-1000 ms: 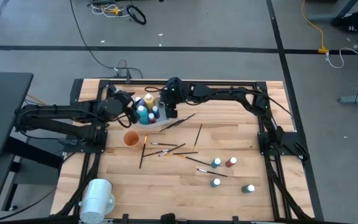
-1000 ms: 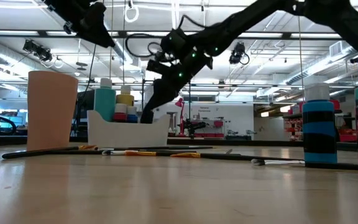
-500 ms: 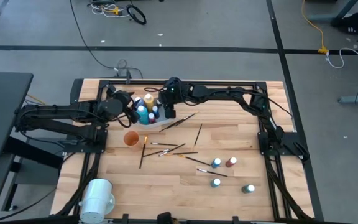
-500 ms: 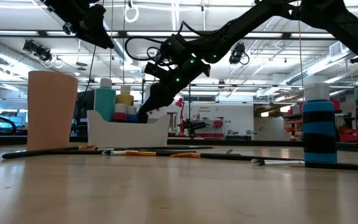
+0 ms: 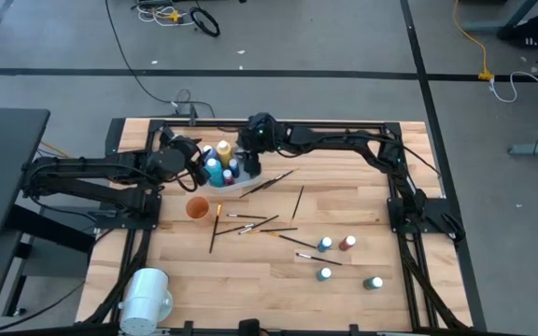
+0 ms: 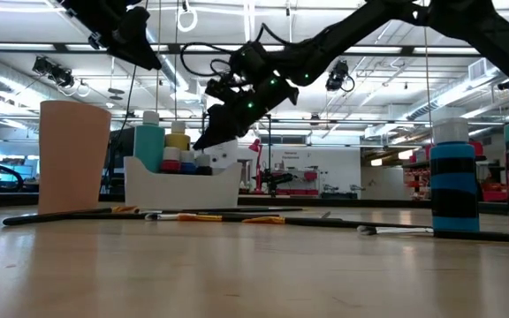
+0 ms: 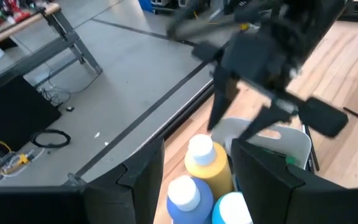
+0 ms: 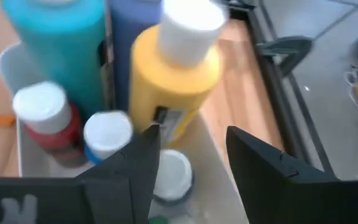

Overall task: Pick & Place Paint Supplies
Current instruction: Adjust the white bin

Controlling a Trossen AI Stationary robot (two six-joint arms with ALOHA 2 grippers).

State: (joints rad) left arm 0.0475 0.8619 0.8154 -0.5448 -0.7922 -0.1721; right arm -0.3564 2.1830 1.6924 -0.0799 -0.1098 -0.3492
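High view: the right gripper (image 5: 247,161) hovers over the far end of a white tub (image 5: 234,183) at the table's back edge, fingers spread and empty. The left gripper (image 5: 201,164) waits just beside the tub's other side, jaws wide and holding nothing. Nearer than both claws, loose brushes (image 5: 255,222) lie scattered, and well away toward the right arm's side stand four small bottles (image 5: 347,244).

Low view: the right gripper (image 6: 208,141) hangs just above the tub (image 6: 180,184), over the bottles inside it; a tan cup (image 6: 73,155) stands beside the tub.

Left wrist view: below its parted fingers (image 7: 143,180) sit a yellow bottle (image 7: 206,165) and two more white-capped ones, with the right gripper (image 7: 238,124) beyond.

Right wrist view: between its wide dark fingers (image 8: 257,163) stands a small white-capped bottle (image 8: 169,175); the yellow bottle (image 8: 174,84), a teal bottle (image 8: 64,37), a red one (image 8: 50,119) and a blue one (image 8: 107,135) crowd the tub just ahead.
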